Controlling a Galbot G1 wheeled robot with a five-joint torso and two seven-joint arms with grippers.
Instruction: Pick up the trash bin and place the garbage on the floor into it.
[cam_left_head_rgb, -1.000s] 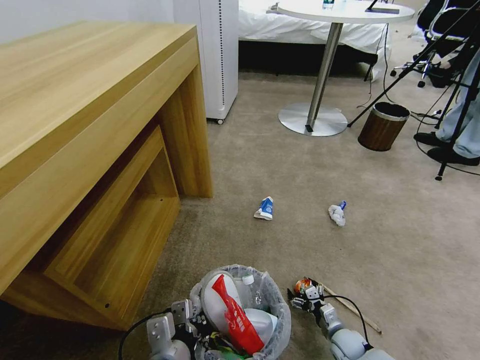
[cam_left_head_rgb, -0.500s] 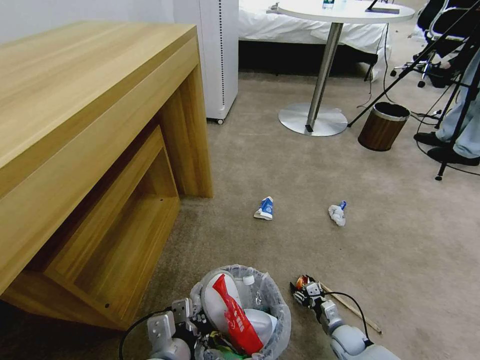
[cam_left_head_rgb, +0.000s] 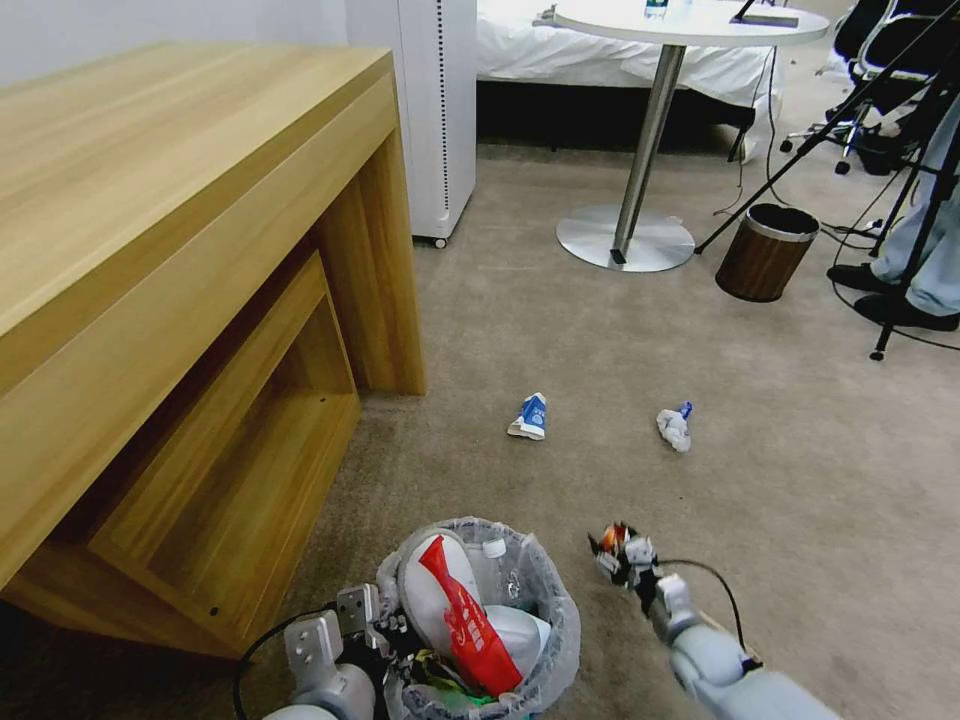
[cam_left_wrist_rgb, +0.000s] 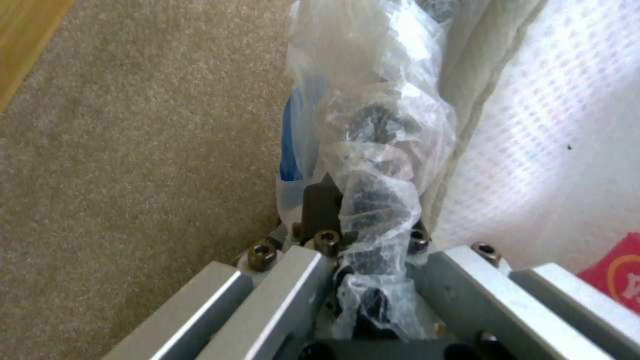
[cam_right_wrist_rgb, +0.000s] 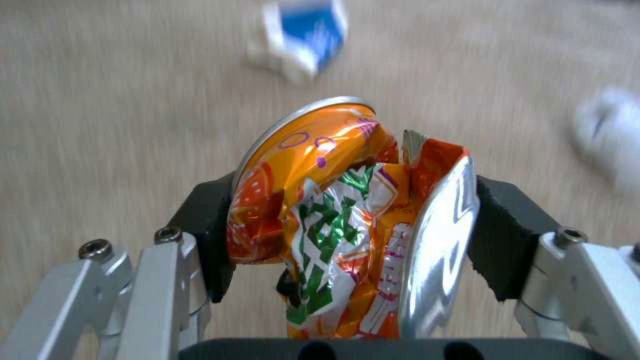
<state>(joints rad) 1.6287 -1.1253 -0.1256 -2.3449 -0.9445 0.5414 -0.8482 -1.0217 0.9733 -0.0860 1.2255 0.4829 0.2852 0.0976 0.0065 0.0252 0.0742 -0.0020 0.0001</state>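
The trash bin (cam_left_head_rgb: 545, 600), lined with a crinkled clear bag, stands at the bottom centre of the head view and holds white slippers (cam_left_head_rgb: 425, 600), a red wrapper (cam_left_head_rgb: 462, 625) and a clear bottle (cam_left_head_rgb: 492, 560). My left gripper (cam_left_head_rgb: 375, 630) is shut on its left rim; the left wrist view shows the bag (cam_left_wrist_rgb: 373, 125) pinched in that gripper (cam_left_wrist_rgb: 363, 250). Right of the bin, my right gripper (cam_left_head_rgb: 615, 548) (cam_right_wrist_rgb: 353, 225) is shut on a crushed orange can (cam_right_wrist_rgb: 333, 200), lifted off the floor (cam_left_head_rgb: 800, 480). A blue-white carton (cam_left_head_rgb: 530, 417) (cam_right_wrist_rgb: 303, 30) and crumpled white paper (cam_left_head_rgb: 675, 428) (cam_right_wrist_rgb: 610, 135) lie farther ahead.
A large wooden desk (cam_left_head_rgb: 150, 250) fills the left. Behind stand a white cabinet (cam_left_head_rgb: 435, 110), a round table on a metal base (cam_left_head_rgb: 625, 240) and a brown wood-look bin (cam_left_head_rgb: 765, 252). Tripod legs (cam_left_head_rgb: 900, 290) and a person's legs are at the far right.
My right gripper has risen off the carpet with the can and moved slightly forward. The bin and left gripper have shifted a little upward in the view.
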